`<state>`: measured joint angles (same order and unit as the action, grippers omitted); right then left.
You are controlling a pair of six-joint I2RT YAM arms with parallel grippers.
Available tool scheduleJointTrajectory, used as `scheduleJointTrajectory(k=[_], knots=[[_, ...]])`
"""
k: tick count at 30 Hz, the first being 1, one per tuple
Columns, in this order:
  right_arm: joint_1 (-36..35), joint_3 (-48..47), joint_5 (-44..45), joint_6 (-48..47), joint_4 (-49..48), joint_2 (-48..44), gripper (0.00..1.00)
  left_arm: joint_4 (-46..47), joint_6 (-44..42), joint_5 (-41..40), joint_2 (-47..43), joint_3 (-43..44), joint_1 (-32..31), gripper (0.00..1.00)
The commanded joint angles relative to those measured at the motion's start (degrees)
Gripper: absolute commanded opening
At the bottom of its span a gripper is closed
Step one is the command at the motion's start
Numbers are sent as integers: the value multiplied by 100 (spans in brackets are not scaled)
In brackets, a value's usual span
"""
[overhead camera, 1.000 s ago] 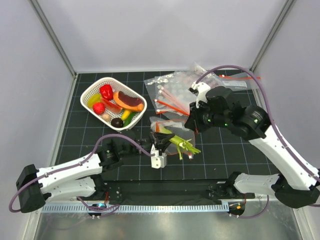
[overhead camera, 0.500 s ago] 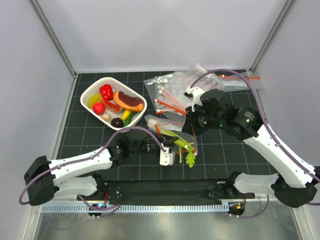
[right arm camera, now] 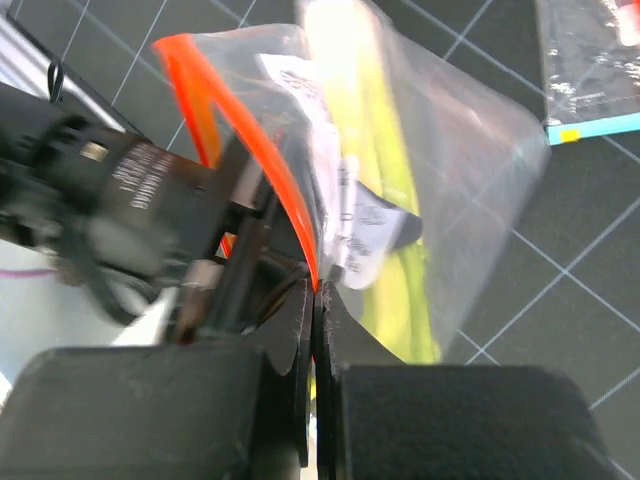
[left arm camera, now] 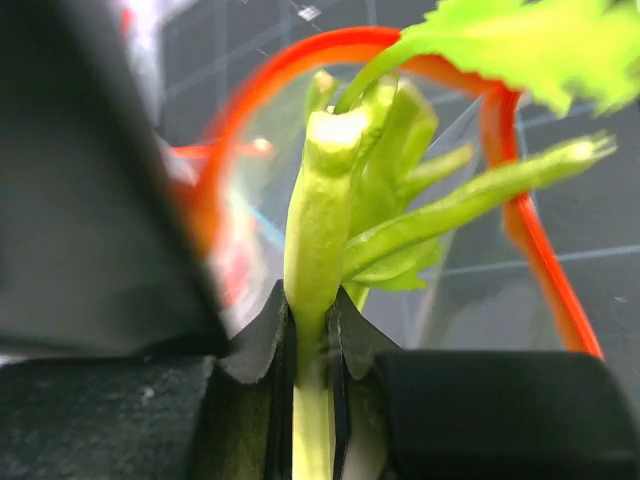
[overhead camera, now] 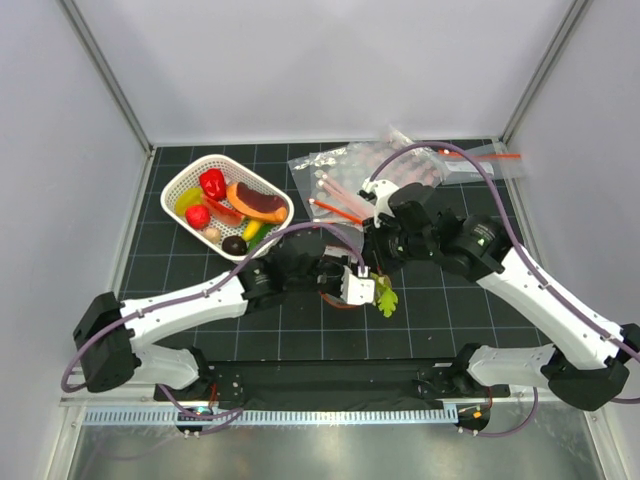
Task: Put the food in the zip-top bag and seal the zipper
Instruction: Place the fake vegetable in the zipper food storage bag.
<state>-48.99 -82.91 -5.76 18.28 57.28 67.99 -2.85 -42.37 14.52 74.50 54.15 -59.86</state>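
My left gripper (left arm camera: 310,330) (overhead camera: 352,286) is shut on the green-and-white leafy stalk (left arm camera: 318,220), whose leaf tip (overhead camera: 386,298) pokes out to the right. The stalk's top sits in the round open mouth of the zip-top bag (right arm camera: 450,150), ringed by the orange-red zipper (left arm camera: 300,50). My right gripper (right arm camera: 315,290) (overhead camera: 372,252) is shut on the zipper (right arm camera: 250,130) and holds the bag up, with yellow-green stalk showing through the plastic. The watermelon wedge (overhead camera: 255,203) and small red fruit (overhead camera: 197,215) lie in the basket.
A white slotted basket (overhead camera: 178,178) with several toy foods stands at the back left. A heap of spare clear bags (overhead camera: 345,175) lies behind the grippers, and another bag (overhead camera: 480,160) at the back right. The two wrists are close together at mid-table.
My left arm has swung right with the stalk, bringing it up to the bag's mouth. My right arm has shifted left and nearer with the bag.
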Motion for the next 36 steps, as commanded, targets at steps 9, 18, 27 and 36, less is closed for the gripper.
scheduleJointTrajectory(k=[9,18,27,36], knots=[[-31,-471,513,738,-542,-584,1,-1209,-140,252,829,711,35,2],[223,-199,708,913,-805,-611,1,-1287,70,394,740,728,18,0],[347,-866,953,1142,-595,-708,1,-1956,-43,226,1585,1238,27,0],[355,-1246,1235,1046,-181,-567,1,-2114,-26,331,1709,1388,18,9]])
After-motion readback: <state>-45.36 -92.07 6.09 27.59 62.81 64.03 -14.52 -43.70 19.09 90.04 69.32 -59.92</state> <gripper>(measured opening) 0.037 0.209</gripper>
